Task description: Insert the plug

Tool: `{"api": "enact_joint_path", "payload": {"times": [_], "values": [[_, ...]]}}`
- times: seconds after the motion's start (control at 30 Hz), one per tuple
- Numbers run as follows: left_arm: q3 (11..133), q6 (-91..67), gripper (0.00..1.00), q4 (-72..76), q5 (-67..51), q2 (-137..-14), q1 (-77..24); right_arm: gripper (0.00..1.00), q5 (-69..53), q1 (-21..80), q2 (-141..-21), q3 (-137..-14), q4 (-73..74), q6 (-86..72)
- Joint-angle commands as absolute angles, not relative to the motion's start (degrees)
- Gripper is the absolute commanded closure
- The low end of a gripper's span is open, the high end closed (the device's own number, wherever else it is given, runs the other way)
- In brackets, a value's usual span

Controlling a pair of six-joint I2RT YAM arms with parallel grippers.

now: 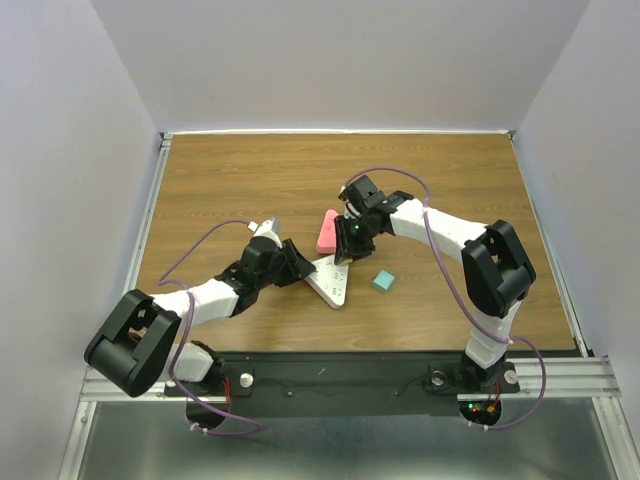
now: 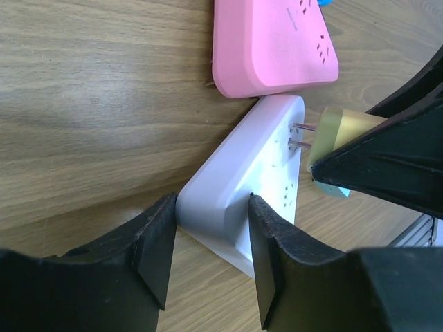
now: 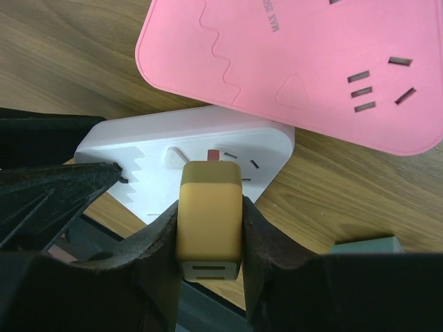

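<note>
A white power strip (image 1: 331, 280) lies on the wooden table; it also shows in the left wrist view (image 2: 256, 180) and the right wrist view (image 3: 187, 142). My left gripper (image 2: 208, 238) is shut on its near end, one finger on each side. My right gripper (image 3: 209, 228) is shut on a yellow plug (image 3: 209, 218). The plug (image 2: 346, 128) hovers just over the strip's sockets, its two metal prongs (image 2: 302, 135) pointing at the strip's face and close to it. In the top view the right gripper (image 1: 352, 240) is above the strip's far end.
A pink power strip (image 1: 327, 231) lies touching the white strip's far end; it also shows in both wrist views (image 2: 277, 41) (image 3: 304, 62). A small teal block (image 1: 383, 281) sits on the table right of the white strip.
</note>
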State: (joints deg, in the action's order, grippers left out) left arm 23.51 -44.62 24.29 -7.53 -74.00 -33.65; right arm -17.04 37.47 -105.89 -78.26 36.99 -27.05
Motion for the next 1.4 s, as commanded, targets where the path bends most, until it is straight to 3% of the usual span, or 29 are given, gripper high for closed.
{"api": "enact_joint_path", "payload": {"times": [0.0,0.43,1.37], "values": [[25.22,-42.89,0.67,24.17,-8.09,-75.32,-33.93,1.00,-17.41,38.06,-103.71,-77.35,37.00,-28.83],[26.02,-42.54,0.85,24.08,-9.05,-77.61,-33.93,1.00,-13.28,38.06,-102.74,-75.76,37.09,-30.23],[24.79,-43.07,0.89,23.29,-8.61,-75.59,-33.93,1.00,-10.11,37.44,-104.85,-75.06,37.35,-30.41]]}}
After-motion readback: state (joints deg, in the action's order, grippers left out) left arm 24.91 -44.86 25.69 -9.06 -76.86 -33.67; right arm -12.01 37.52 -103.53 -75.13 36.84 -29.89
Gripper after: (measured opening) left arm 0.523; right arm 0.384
